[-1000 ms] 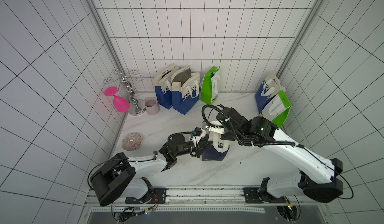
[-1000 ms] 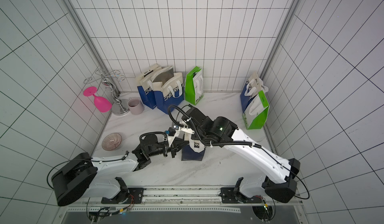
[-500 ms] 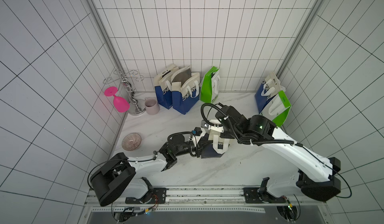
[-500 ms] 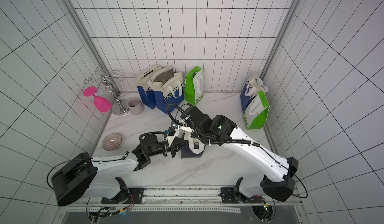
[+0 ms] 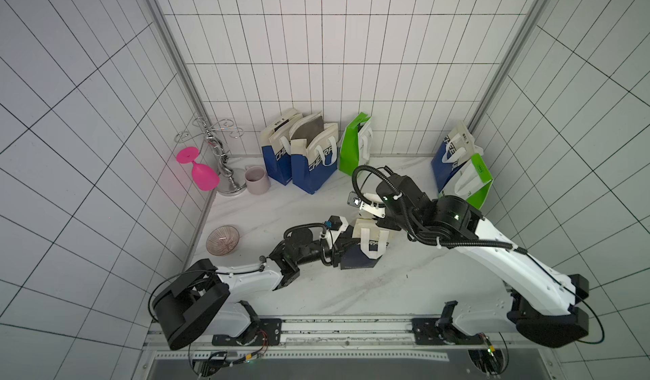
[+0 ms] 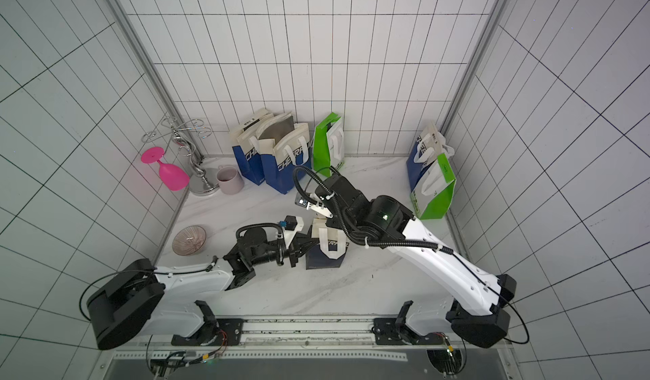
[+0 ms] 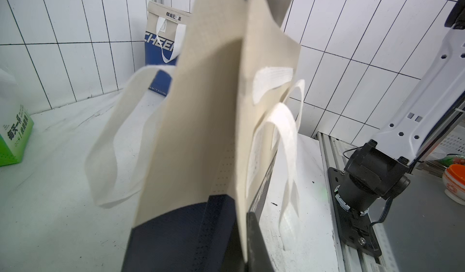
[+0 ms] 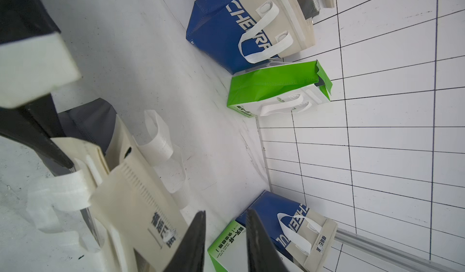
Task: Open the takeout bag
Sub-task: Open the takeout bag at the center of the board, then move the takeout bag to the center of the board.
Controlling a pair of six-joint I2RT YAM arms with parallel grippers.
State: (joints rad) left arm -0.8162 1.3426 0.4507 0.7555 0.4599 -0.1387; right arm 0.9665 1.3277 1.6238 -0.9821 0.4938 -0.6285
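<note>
Two flat white handles (image 7: 110,157) flank the dimpled beige-navy takeout bag (image 7: 201,112).

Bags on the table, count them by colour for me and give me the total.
Blue bags: 3
Green bags: 2
Dark navy bag: 1
Total: 6
</note>
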